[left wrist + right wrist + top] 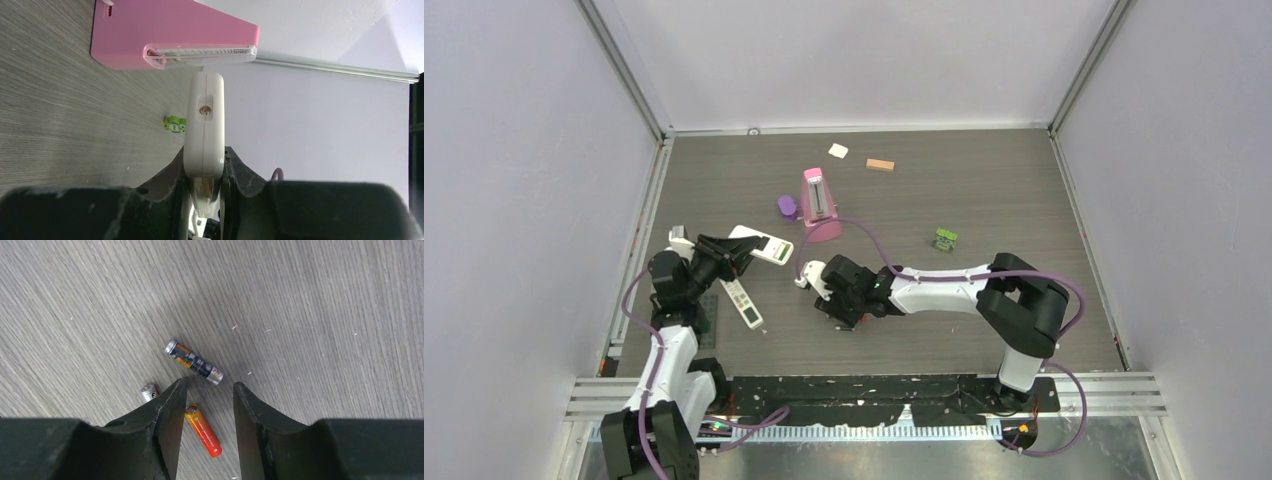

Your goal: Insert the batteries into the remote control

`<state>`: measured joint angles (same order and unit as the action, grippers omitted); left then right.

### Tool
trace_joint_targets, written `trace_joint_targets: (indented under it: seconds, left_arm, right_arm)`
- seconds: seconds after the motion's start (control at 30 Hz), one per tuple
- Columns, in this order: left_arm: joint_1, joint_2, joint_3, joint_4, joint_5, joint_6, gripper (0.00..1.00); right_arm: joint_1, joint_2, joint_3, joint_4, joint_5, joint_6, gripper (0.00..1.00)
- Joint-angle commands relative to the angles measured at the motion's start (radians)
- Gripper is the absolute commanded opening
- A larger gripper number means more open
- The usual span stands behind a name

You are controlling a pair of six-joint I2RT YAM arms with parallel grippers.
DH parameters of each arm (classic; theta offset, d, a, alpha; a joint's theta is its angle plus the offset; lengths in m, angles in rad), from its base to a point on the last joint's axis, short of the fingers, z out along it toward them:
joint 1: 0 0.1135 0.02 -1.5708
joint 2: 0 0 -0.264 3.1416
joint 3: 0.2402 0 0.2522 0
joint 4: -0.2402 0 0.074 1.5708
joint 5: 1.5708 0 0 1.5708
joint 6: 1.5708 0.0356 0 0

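Observation:
My left gripper (724,256) is shut on the middle of a white remote control (762,245) and holds it off the table. In the left wrist view the remote (205,120) stands edge-on between the jaws of that gripper (205,165). My right gripper (836,300) is low over the table, and the batteries are partly hidden under it in the top view. Its wrist view shows the gripper (209,386) open, with a red-orange battery (203,430) lying on the table between its fingers. A dark battery (194,362) lies just beyond the fingertips. A third battery (149,392) peeks out beside the left finger.
A second remote (742,303) lies flat on the table under the left arm. Behind stand a pink wedge-shaped object (820,205) and a purple piece (787,207). A green toy (945,239) lies off to the right, and a wooden block (880,165) and a white piece (838,151) lie further back.

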<state>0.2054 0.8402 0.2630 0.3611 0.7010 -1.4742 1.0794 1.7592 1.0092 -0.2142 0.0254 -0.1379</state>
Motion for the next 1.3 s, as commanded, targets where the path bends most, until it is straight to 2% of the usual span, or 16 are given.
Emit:
trace_joint_targets:
  seconds: [0.0, 0.2, 0.27, 0.33, 0.4, 0.57, 0.8, 1.07, 1.13, 1.27]
  left_arm:
    - [0.009, -0.008, 0.007, 0.025, 0.026, 0.022, 0.00]
    - [0.009, -0.009, 0.008, 0.015, 0.027, 0.031, 0.00]
    - [0.009, -0.012, 0.008, 0.009, 0.026, 0.036, 0.00]
    - [0.009, -0.014, 0.008, 0.001, 0.025, 0.042, 0.00]
    - [0.009, -0.016, 0.008, -0.005, 0.021, 0.044, 0.00]
    - [0.010, -0.017, 0.016, -0.027, 0.014, 0.063, 0.00]
    - [0.022, 0.003, 0.060, -0.102, 0.000, 0.142, 0.00]
    - [0.027, 0.033, 0.099, -0.137, -0.005, 0.190, 0.00]
    - [0.027, 0.037, 0.103, -0.143, -0.004, 0.198, 0.00]
    - [0.028, 0.045, 0.099, -0.146, -0.001, 0.205, 0.00]
  right_arm:
    - [0.018, 0.005, 0.001, 0.020, 0.021, -0.030, 0.44]
    - [0.031, 0.019, 0.002, 0.024, 0.032, -0.053, 0.43]
    - [0.032, 0.023, 0.006, 0.023, 0.037, -0.060, 0.46]
    - [0.033, 0.027, 0.013, 0.020, 0.048, -0.065, 0.53]
    - [0.033, 0.035, 0.026, 0.011, 0.057, -0.067, 0.57]
    - [0.032, 0.073, 0.074, -0.011, 0.067, -0.070, 0.59]
    - [0.024, 0.126, 0.139, -0.106, -0.075, -0.191, 0.53]
    - [0.010, 0.156, 0.156, -0.169, -0.103, -0.171, 0.32]
    - [0.008, 0.132, 0.127, -0.146, -0.094, -0.156, 0.33]
    - [-0.010, 0.089, 0.085, -0.109, -0.091, -0.128, 0.45]
